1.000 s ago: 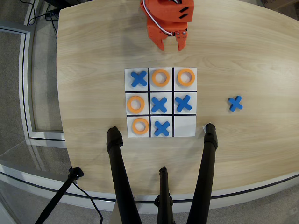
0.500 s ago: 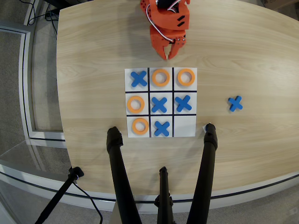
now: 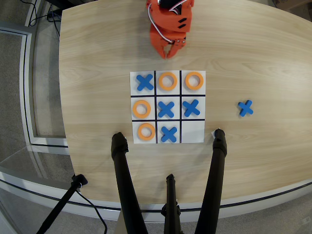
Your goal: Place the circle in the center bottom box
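While end effector [image 3: 167, 53] hangs clenched and empty above bare tabletop [image 3: 258, 53] beyond board's far edge, nearest circle [image 3: 167, 81] lies just below it in overhead view, in box [image 3: 167, 72] of row nearest arm, between blue X [image 3: 145, 82] and another ring [image 3: 194, 81]. Pale wood-grain tabletop, grey floor around. No writing legible.

Orange circle [image 3: 167, 81], blue X [image 3: 245, 107], white black-lined board [image 3: 192, 132].

Wooden table [image 3: 97, 58] bears board [image 3: 193, 138], blue X [image 3: 245, 107].
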